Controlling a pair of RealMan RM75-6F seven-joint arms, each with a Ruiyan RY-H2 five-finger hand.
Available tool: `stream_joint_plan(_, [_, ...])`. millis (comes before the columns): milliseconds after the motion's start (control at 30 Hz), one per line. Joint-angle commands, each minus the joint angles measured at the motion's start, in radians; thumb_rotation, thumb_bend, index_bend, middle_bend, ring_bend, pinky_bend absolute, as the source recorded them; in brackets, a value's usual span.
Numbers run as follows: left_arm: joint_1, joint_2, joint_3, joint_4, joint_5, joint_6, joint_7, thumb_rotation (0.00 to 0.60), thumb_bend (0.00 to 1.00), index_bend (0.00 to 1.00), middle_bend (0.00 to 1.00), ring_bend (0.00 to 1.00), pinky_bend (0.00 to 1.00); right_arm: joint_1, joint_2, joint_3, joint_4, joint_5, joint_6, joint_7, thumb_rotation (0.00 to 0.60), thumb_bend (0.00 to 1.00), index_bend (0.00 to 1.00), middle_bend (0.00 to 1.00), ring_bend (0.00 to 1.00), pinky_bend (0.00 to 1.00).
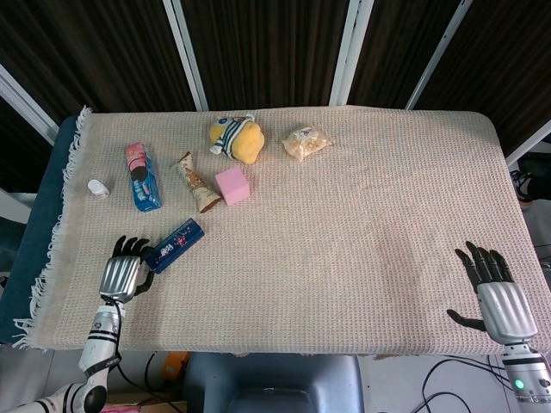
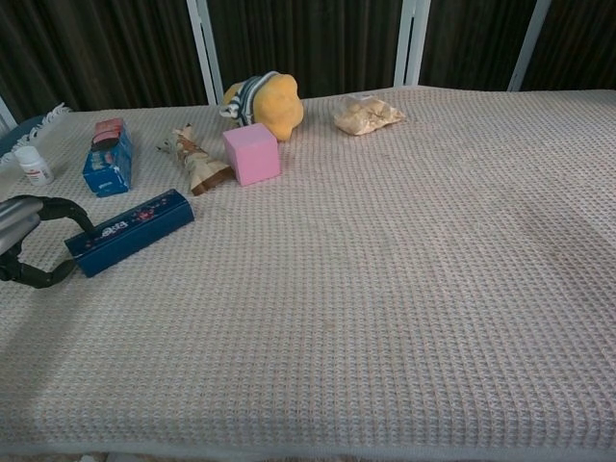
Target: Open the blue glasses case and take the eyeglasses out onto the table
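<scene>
Cloth (image 1: 344, 241) covers the whole table in the head view, and the blue glasses case (image 1: 175, 244) lies closed on it near the left front corner, set at a slant with its near end toward the left hand (image 1: 126, 272). That slant looks useful: the end points at the hand, so the fingers can close across the case's narrow width. The left hand rests on the cloth with its dark fingers spread, their tips at the case's end; whether they touch it or sit just beside it cannot be told here. It holds nothing. The right hand (image 1: 498, 297) is raised and spread near the right front edge, well apart from the case and empty. Farther back stand a blue packet (image 1: 145, 182), a small white bottle (image 1: 99, 188), a wooden figure (image 1: 196, 181), a pink cube (image 1: 232, 185), a yellow plush toy (image 1: 235, 138) and a clear bag of snacks (image 1: 306, 142).

In the chest view the case (image 2: 131, 231) is seen from the side, lid down, nothing taken out yet. The left hand (image 2: 29, 241) shows only at the frame edge, one finger arched over toward the case's near end and another curled below, apart with a gap between. The right hand is out of this frame.
</scene>
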Motion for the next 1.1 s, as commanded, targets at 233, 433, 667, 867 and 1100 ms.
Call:
stream_joint_plan(233, [-0.006,0.000,-0.001,0.003,-0.007,-0.002,-0.004,0.600,0.41,0.42,0.19,0.11,0.06,0.000,-0.001,0.000,0.000,0.000,0.000,-0.003,0.600,0.20,0.00,0.00,0.00,0.00])
stream_joint_plan(433, [-0.007,-0.001,-0.003,-0.001,-0.016,0.001,-0.004,0.600,0.44,0.43,0.20,0.11,0.06,0.000,-0.001,0.000,0.000,0.001,0.000,-0.003,0.600,0.20,0.00,0.00,0.00,0.00])
stream_joint_plan(667, [-0.008,0.001,-0.005,-0.007,-0.021,0.004,-0.006,0.600,0.44,0.45,0.20,0.11,0.06,-0.001,-0.001,0.000,0.000,0.001,0.000,-0.003,0.600,0.20,0.00,0.00,0.00,0.00])
stream_joint_plan(867, [-0.010,0.004,-0.007,-0.012,-0.024,0.007,-0.011,0.600,0.45,0.46,0.21,0.11,0.06,-0.001,-0.001,0.000,-0.001,0.000,0.001,-0.004,0.600,0.20,0.00,0.00,0.00,0.00])
stream_joint_plan(1100, [-0.012,0.005,-0.011,-0.014,-0.030,0.006,-0.016,0.600,0.46,0.47,0.21,0.11,0.06,-0.001,-0.001,0.000,0.000,-0.001,0.002,0.000,0.600,0.20,0.00,0.00,0.00,0.00])
